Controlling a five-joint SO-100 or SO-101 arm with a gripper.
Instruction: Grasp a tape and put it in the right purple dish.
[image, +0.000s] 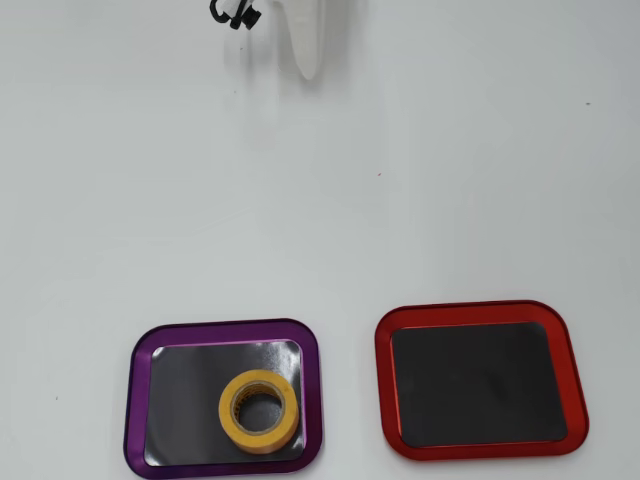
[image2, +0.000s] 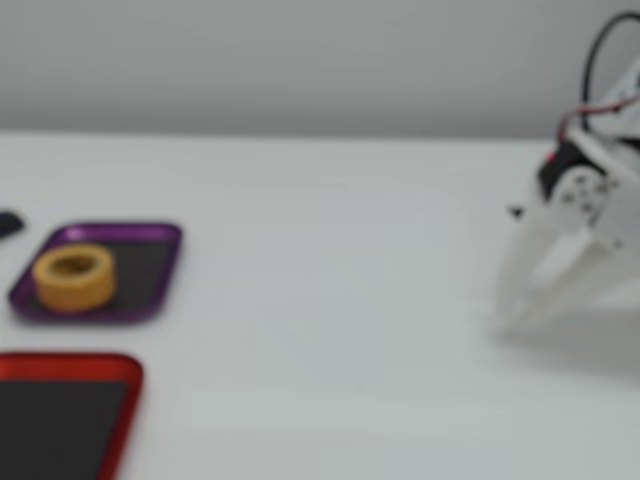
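The yellow tape roll (image: 259, 411) lies flat inside the purple-rimmed dish (image: 137, 400), toward its right front part in the overhead view. In the fixed view the tape (image2: 74, 276) sits in the purple dish (image2: 150, 270) at the far left. My white gripper (image: 308, 68) is at the top edge of the overhead view, far from the dish. In the blurred fixed view the gripper (image2: 508, 320) rests with its tips near the table at the right; the fingers meet at the tips and hold nothing.
A red-rimmed tray (image: 381, 380) with a dark inside stands beside the purple dish, to its right in the overhead view; in the fixed view the red tray (image2: 120, 400) is at the lower left. The white table (image: 320, 220) lies between arm and trays.
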